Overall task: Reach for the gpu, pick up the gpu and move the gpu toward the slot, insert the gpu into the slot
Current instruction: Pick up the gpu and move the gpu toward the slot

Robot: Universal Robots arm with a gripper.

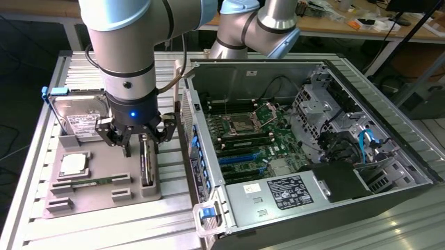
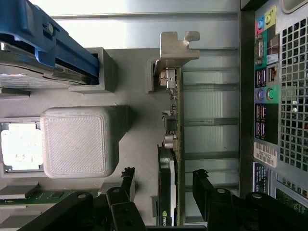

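A green logo shows on the gpu (image 2: 167, 202), cut off at the frame edge; the barcode sticker (image 2: 265, 155) on the computer case (image 2: 288, 96) is unreadable. The dark card (silver bracket at one end) stands on edge in the grey tray (image 1: 94, 200). The gripper (image 1: 141, 152) straddles it, fingers spread, gaps either side

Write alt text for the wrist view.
Open jaws straddle the gpu without touching it; it stands on edge in a grey holder, its silver bracket at the end away from them. A computer case with rear ports stands beside it.
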